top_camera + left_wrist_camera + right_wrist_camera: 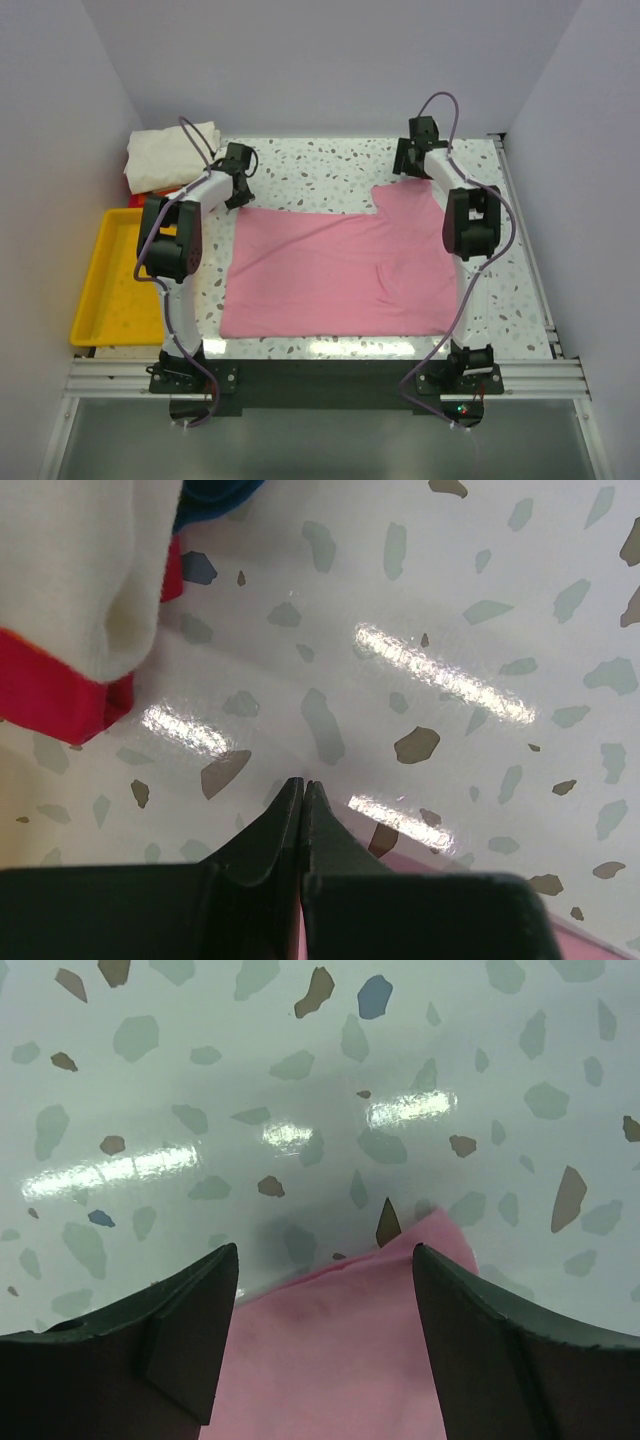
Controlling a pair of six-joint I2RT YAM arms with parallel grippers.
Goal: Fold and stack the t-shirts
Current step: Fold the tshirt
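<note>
1. Nearest, pink shirt (pixel 340 270) lies flat by the near edge of the table (pixel 330 170), long axis left-right.
2. Left gripper (pixel 303 785), fingers pressed together, just off its far-left corner.
3. Right gripper (pixel 325 1260), fingers spread over its far-right corner; the farther arm.

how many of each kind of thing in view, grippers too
grippers: 2 (left gripper, right gripper)
pink t-shirt spread flat: 1
stack of folded shirts: 1
yellow tray: 1
total: 5

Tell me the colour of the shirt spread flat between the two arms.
The spread shirt is plain light pink, clearest in the top external view.
</note>
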